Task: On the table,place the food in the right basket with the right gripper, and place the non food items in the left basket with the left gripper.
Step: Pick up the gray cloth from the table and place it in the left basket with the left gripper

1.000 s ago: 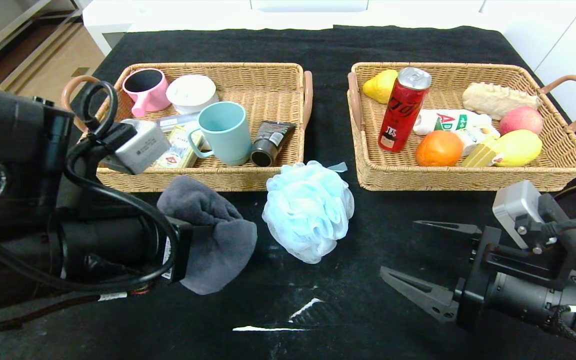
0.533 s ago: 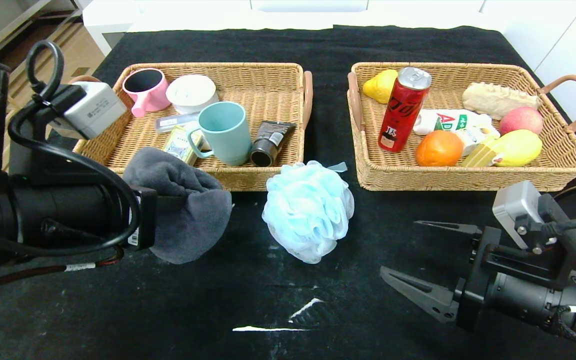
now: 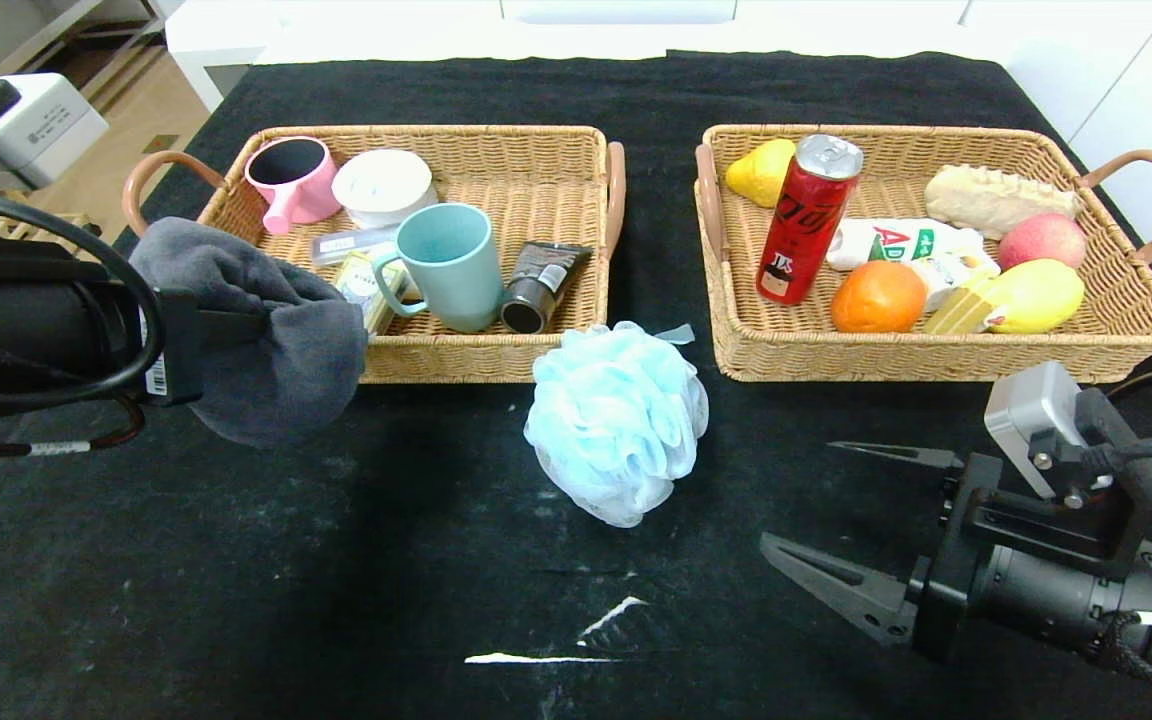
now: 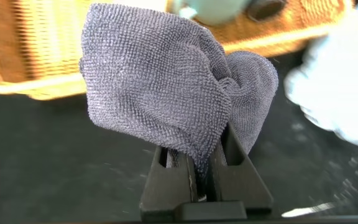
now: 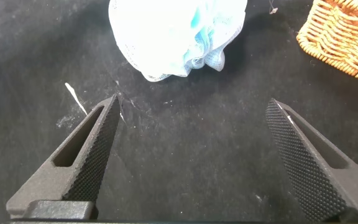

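Almost sorted, just two non-food items left

Left gripper [image 4: 205, 163] clamped on the grey towel [image 3: 256, 335] beside the left basket [image 3: 496, 360]; blue loofah [image 3: 618, 420] waits, right gripper [image 3: 836, 520] gapes empty.

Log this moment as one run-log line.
left gripper: shut on cloth, lifted by left basket | right gripper: open, idle above table | loofah: on table

White cabinets [image 3: 1116, 60] stand behind the table.
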{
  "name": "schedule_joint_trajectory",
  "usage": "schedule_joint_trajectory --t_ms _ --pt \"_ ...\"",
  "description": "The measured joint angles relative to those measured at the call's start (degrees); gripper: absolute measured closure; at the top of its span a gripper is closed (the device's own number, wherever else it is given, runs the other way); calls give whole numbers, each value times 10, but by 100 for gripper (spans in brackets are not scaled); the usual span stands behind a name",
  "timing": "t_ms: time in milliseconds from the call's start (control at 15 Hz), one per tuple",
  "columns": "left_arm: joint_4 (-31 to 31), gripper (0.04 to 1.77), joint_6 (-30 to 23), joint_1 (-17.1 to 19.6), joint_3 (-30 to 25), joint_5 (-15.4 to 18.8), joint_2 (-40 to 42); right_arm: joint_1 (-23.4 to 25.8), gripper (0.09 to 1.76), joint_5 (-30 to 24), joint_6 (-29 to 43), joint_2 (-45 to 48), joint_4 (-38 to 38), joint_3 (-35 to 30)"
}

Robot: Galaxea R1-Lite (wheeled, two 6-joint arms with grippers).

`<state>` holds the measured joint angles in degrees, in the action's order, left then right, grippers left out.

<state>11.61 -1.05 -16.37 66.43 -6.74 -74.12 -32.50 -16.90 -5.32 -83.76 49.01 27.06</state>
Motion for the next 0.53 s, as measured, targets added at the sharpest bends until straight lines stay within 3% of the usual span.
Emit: schedule_joint_trajectory --t_ms 267,533 --pt "-3 161 7 68 41 25 -27 1 14 0 0 -1 0 1" --pt "-5 161 6 89 107 29 -68 1 14 1 0 -3 0 1"
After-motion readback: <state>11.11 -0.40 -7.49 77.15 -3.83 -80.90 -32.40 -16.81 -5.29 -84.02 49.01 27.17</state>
